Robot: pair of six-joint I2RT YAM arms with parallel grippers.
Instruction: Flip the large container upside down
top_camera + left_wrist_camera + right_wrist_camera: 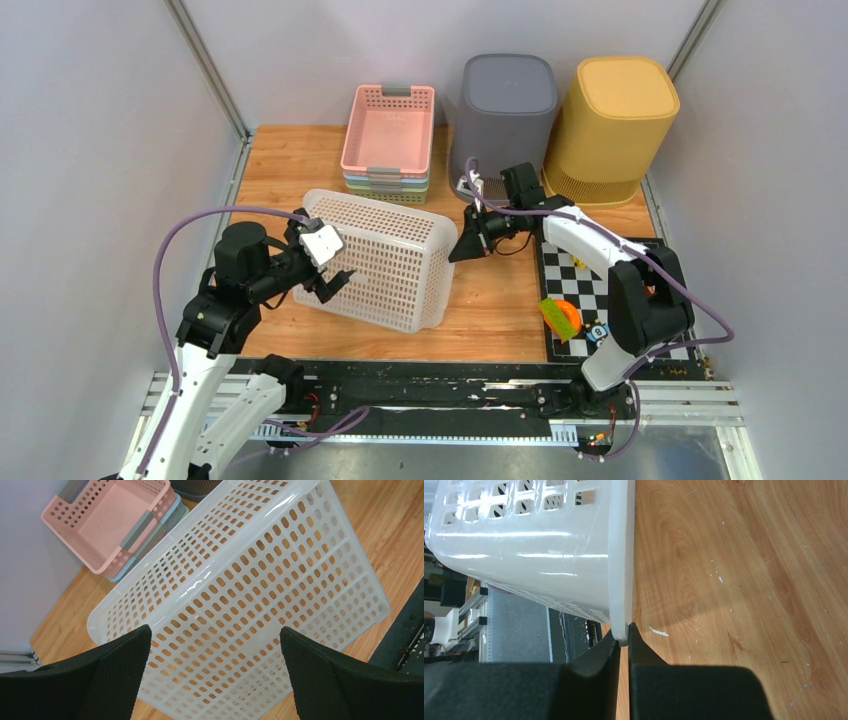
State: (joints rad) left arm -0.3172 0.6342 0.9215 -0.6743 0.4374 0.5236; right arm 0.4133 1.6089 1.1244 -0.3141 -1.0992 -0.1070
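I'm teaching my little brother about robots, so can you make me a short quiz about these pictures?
1. True or false: the white basket stands upright with its open side facing up.
2. Which arm's jaws are pinched shut on its rim? A) left B) right C) both
3. Fill in: the top basket of the stack at the back is coloured ____.
Key: 1 false, it is tilted; 2 B; 3 pink.

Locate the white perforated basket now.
Top view, centre-left of the table: white perforated basket, tilted, in front of the pink-topped basket stack, between the open left gripper and the right gripper pinching its rim.
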